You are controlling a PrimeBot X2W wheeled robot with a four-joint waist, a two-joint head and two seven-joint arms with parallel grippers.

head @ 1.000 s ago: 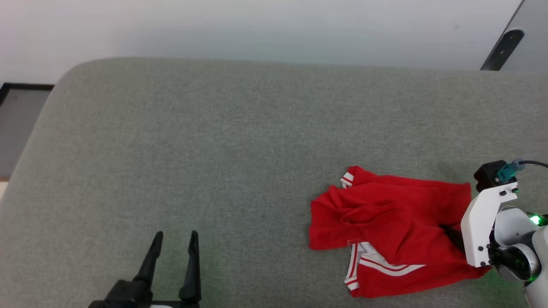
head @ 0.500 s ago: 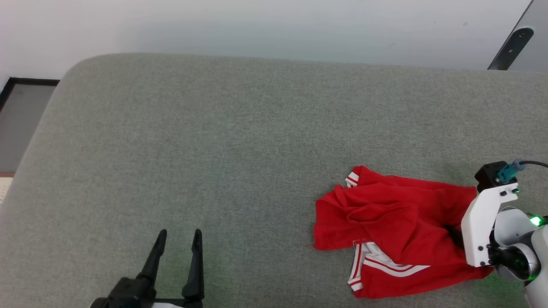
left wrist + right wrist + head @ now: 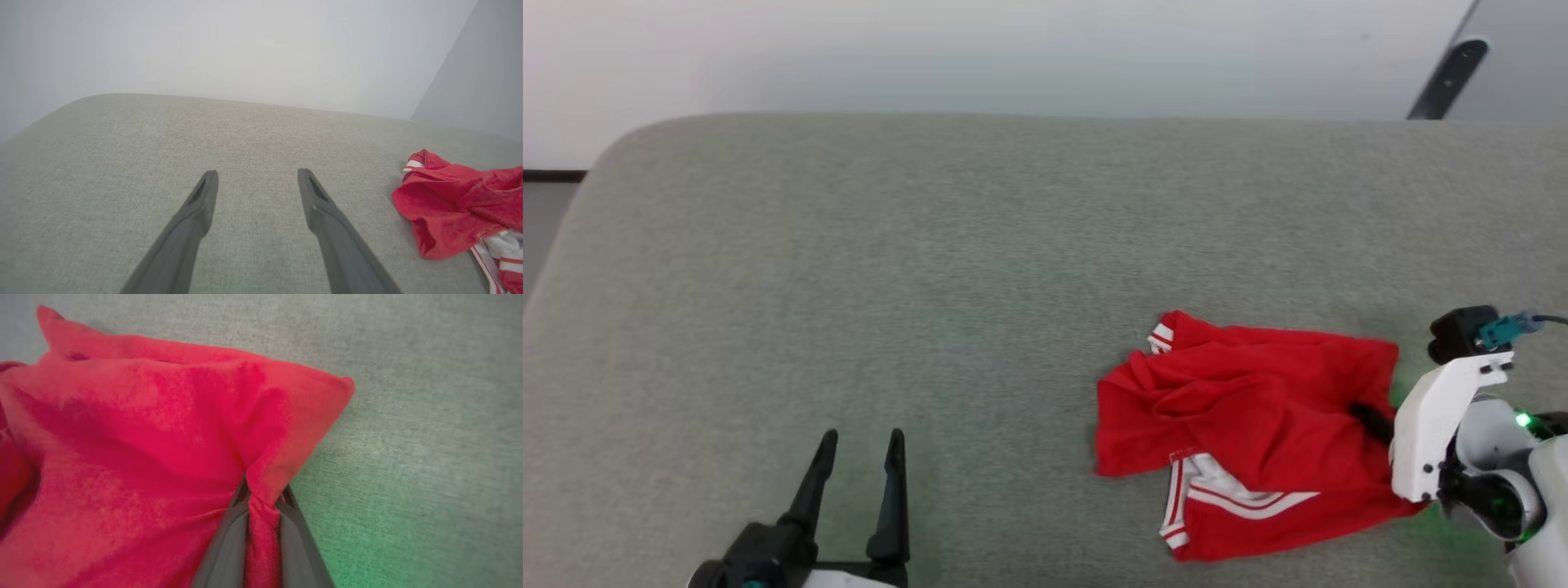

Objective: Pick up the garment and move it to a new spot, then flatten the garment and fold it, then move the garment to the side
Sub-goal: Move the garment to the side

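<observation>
Grey fabric cushion (image 3: 931, 286) takes up the work area, w/ a pale wall (image 3: 1013, 49) behind. Far L, the L gripper (image 3: 862, 437) hovers low over bare cushion. Its fingers are spread wide w/ nothing between them, same as a sec ago.

Well to its R lies the garment (image 3: 1241, 425), crumpled on the cushion's R-front part. The red body is bunched, a white sleeve w/ red stripes pokes out at the near edge, and striped trim shows at the far-L corner.

The change is at the garment's R edge. The R gripper (image 3: 1368, 418), fingers apart a sec ago, has pinched in narrow on a ridge of red cloth. The R wrist view shows that fold squeezed between both fingers (image 3: 229, 539), fabric puckering toward them. The head cam also shifted a bit, so the shirt's apparent slide is prob. not real.

Meaning: the grasp looks made, so the lift & carry can prob. start. Flatten/fold not yet begun.

Around: dark skirting (image 3: 551, 174) far L and a dark slanted bar (image 3: 1450, 77) top R, both off the cushion. No obstacle seen in the way. The risks are a one-edge pinch dragging the bunched layers, and the white wrist bracket (image 3: 1437, 425) partly hiding the grip from the head cam.
</observation>
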